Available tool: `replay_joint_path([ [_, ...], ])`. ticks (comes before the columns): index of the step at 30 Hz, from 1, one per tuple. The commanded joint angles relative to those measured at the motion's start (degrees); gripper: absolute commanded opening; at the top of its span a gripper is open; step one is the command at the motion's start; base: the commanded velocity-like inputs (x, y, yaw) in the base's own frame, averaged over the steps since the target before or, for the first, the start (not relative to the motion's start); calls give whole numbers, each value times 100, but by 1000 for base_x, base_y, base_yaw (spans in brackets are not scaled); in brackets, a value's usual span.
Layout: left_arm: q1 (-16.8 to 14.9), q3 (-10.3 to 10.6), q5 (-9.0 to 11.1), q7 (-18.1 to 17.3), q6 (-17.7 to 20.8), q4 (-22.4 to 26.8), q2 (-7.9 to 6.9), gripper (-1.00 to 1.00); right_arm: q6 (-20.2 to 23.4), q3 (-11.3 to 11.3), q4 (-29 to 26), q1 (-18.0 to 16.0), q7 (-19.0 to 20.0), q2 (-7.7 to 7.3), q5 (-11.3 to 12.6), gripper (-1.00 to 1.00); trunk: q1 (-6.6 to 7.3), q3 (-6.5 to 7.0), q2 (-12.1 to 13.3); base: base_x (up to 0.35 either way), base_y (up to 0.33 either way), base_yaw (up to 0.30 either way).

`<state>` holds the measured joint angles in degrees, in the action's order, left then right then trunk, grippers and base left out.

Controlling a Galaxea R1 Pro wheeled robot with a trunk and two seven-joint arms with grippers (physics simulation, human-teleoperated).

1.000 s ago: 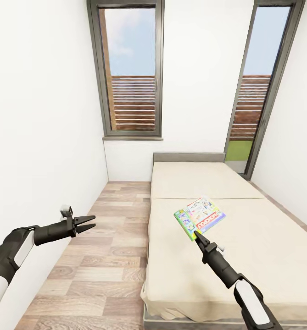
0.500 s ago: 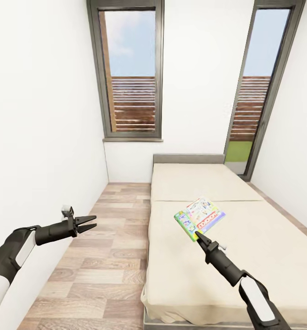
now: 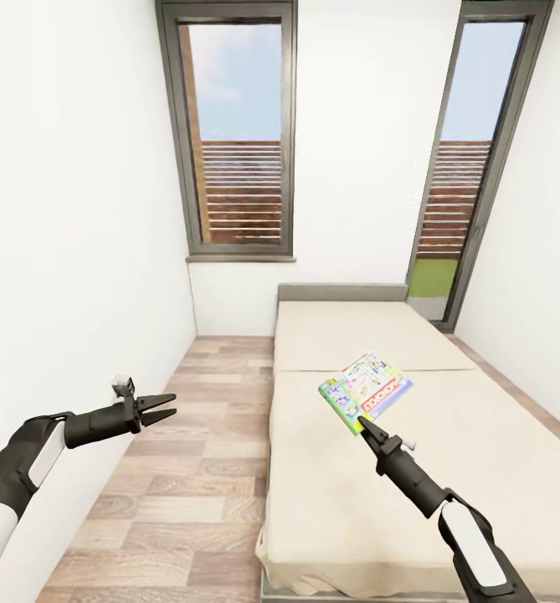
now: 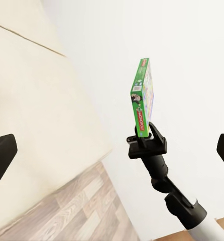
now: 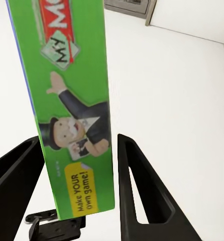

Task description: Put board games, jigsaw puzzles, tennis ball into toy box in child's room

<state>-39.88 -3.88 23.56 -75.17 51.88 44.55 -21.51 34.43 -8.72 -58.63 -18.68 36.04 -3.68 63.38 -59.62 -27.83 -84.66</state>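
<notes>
Green-edged board game [image 3: 366, 390] clamped in right fingers [image 5: 139, 186], seemingly lifted, left fingers [image 3: 157, 405] apart.

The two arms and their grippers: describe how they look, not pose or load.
Both arms have glossy white forearm shells over black, jointed wrist sections. The left gripper ends in two slim, pointed black fingers, with a small grey block behind. The right gripper is the same matt black.

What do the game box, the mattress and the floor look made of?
Board game: likely printed cardboard with a slightly glossy finish; flat box, green edge, cover art. Bed mattress: matte beige fabric, plain, one seam across. Floor: wood planks or laminate, grain and joints visible. All are renders, so this is by look only.
</notes>
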Motion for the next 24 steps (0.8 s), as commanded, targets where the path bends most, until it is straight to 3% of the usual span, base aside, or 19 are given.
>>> replay_joint_path([
  [1, -2, 1, 17, -6, 50, 1, -2, 100, 38, -7, 2, -4, 1, 3, 24, -100, 23, 12, 38, 0, 0, -166],
  [8, -2, 1, 17, -7, 50, 1, -2, 100, 34, -7, 0, -4, 8, 5, 25, -100, 177, 138, 319, 0, 0, -151],
  [24, -2, -35, 26, -7, 45, 1, -11, 100, 26, 0, 1, -4, 8, 23, 16, -100, 528, 425, 961, 0, 0, -7],
])
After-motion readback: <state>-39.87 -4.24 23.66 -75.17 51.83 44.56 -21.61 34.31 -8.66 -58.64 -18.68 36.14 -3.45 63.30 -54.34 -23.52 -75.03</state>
